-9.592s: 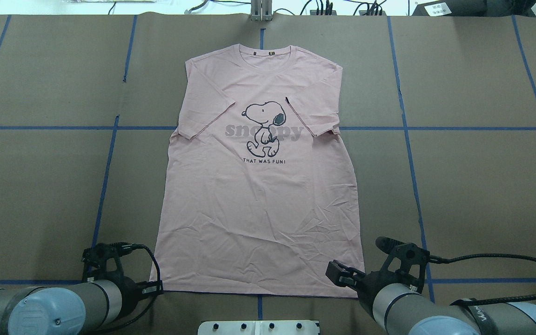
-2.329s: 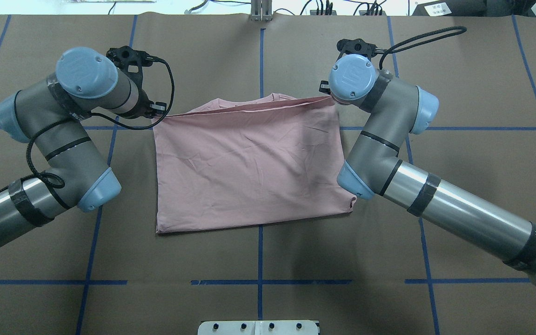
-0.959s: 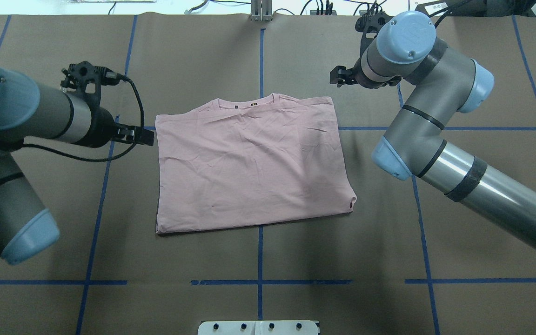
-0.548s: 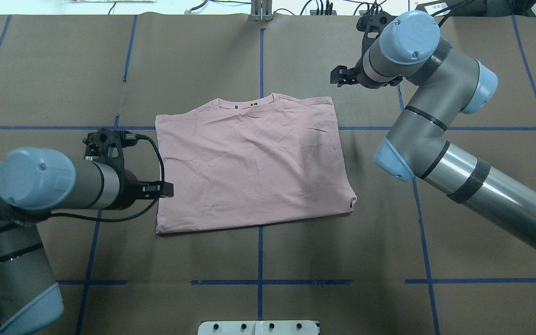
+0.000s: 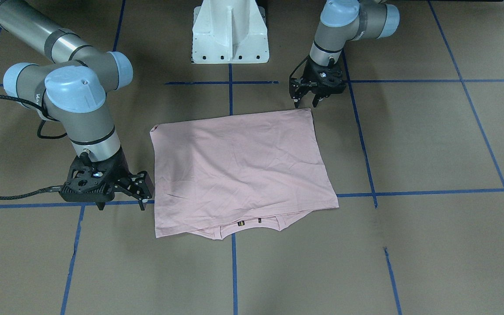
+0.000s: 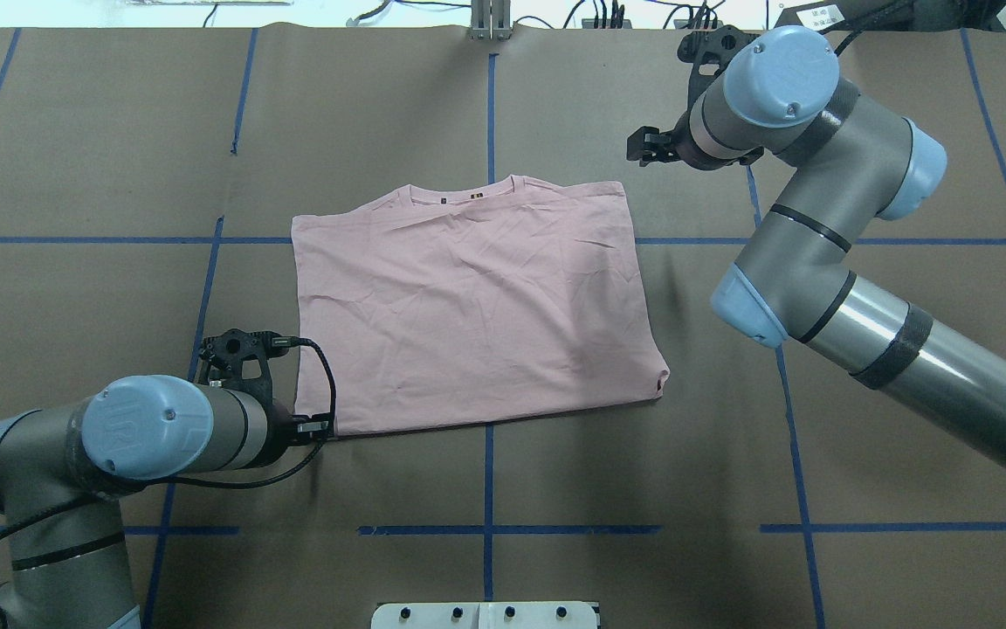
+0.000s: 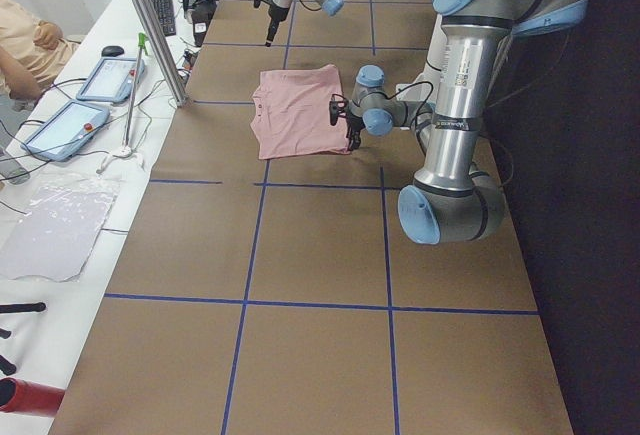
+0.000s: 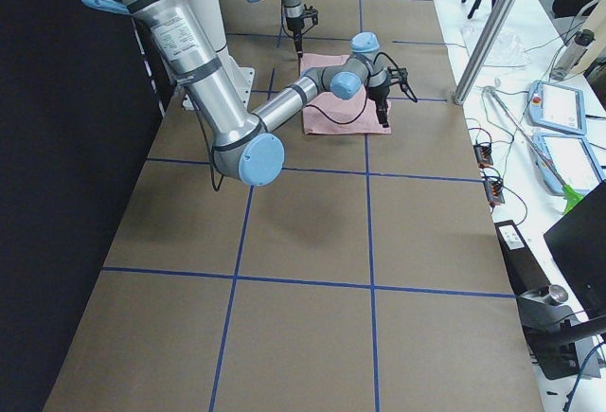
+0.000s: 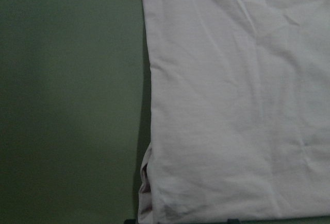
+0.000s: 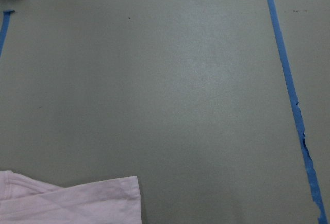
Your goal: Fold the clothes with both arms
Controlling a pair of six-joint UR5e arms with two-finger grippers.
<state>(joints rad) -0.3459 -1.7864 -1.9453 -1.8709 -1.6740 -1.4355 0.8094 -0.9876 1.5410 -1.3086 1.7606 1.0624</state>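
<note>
**A:** Where is the shirt (image 6: 468, 314) lying?

**B:** It is lying in the middle of the desk (image 6: 75, 157), folded double, collar facing the far edge. Our left fingers (image 5: 296, 100) are hovering spread and empty toward the near-left corner. Our right fingers (image 5: 145, 192) are gaping, empty, toward the far-right.

**A:** Handling?

**B:** We're judging it light and limp, so we're advising pinching both layers at a corner.

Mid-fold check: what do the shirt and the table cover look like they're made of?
Shirt: thin, soft knit, likely cotton jersey, with a matte pink finish. It lies limp with fine creases.
Table cover: probably brown paper or card. It is flat and dull with no sheen, and blue tape is stuck on it.
</note>
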